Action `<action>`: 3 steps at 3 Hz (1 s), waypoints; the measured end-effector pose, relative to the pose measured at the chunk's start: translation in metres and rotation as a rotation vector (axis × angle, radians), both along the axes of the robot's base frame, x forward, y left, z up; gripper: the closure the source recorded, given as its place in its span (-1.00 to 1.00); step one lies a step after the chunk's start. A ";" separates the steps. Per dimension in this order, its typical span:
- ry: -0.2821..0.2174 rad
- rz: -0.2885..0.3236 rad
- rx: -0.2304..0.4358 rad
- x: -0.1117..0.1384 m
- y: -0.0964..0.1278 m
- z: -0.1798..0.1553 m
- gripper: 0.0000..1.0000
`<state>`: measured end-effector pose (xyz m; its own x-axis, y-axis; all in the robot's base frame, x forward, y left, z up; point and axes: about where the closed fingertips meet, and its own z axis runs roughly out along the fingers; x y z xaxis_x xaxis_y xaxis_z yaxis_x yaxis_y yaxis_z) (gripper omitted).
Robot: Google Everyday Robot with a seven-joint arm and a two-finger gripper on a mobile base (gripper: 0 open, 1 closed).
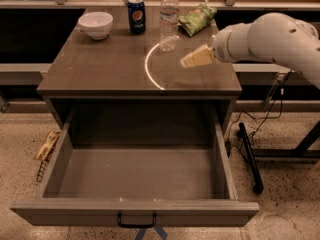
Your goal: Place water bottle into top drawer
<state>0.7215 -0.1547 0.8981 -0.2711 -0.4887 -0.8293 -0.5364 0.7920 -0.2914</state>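
A: Light source?
B: Overhead, warm, fairly bright. Curved white glare arc on the bench top.
A: Shadows?
B: Heavy under the bench top; back of the top drawer goes dark.
A: Hand?
B: Above the bench's right side, well lit, pale cream. Arm almost washed-out white.
A: Background?
B: Black panels dim; floor evenly lit.
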 end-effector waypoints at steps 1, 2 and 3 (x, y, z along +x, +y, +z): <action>-0.012 -0.059 0.075 0.028 -0.004 0.006 -1.00; -0.006 -0.053 0.146 0.054 0.008 0.008 -1.00; -0.024 -0.022 0.197 0.078 0.024 0.015 -1.00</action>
<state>0.7993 -0.1305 0.9128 -0.2590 -0.3105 -0.9146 -0.5130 0.8465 -0.1421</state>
